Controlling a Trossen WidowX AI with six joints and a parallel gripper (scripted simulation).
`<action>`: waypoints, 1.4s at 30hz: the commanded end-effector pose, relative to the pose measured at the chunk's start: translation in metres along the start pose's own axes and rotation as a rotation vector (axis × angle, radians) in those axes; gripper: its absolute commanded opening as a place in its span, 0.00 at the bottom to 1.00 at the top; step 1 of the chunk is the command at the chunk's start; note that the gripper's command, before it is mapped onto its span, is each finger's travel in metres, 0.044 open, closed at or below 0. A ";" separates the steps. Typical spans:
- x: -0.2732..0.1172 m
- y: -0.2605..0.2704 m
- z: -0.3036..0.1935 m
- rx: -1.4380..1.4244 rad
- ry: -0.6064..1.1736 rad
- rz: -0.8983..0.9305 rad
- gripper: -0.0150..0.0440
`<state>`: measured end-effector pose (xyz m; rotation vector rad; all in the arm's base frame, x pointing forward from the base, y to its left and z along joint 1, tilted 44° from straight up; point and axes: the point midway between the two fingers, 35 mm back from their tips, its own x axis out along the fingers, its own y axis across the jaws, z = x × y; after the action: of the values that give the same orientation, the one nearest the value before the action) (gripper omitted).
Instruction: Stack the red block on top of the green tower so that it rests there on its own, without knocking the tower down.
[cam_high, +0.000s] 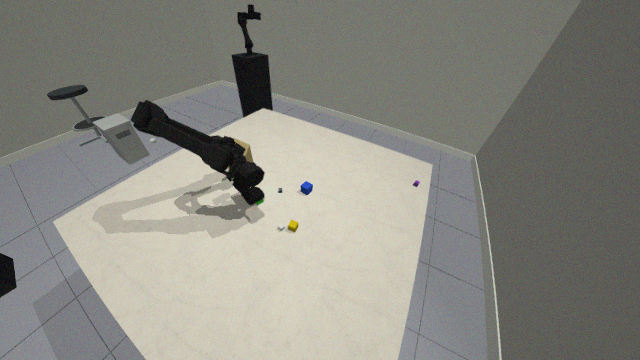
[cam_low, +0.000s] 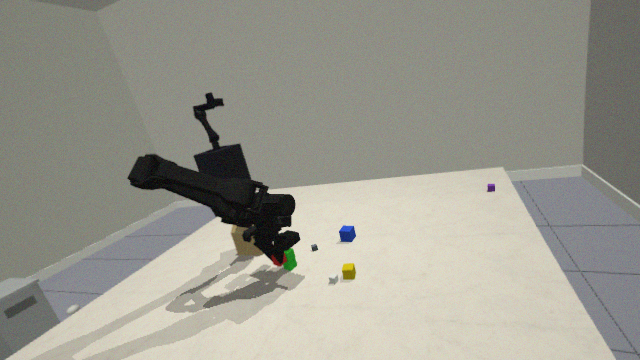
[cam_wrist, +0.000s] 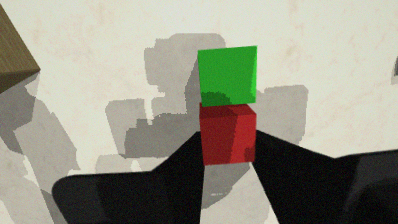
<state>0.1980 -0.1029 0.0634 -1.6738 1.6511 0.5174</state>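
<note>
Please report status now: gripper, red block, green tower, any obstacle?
Gripper shut on red block. Block low, beside green tower, not stacked. Tower upright. Tan box close behind arm.

Matt finishes all round

I see a flat, matt red block (cam_wrist: 227, 133) and green tower (cam_wrist: 228, 80), dull black fingers, and a faintly mottled, smooth cream table top (cam_high: 300, 280).

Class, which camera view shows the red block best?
The wrist view: the red block fills the centre, clamped in the hand, beside the green tower. The exterior view shows a red sliver; in the top view the arm hides it.
</note>
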 end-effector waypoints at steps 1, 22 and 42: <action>-0.016 -0.002 -0.002 0.010 0.003 -0.007 0.25; -0.080 -0.001 -0.001 0.005 0.003 -0.007 0.25; -0.065 -0.001 0.038 0.009 -0.001 -0.006 0.25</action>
<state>0.2021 -0.0228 0.0912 -1.6662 1.6350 0.5037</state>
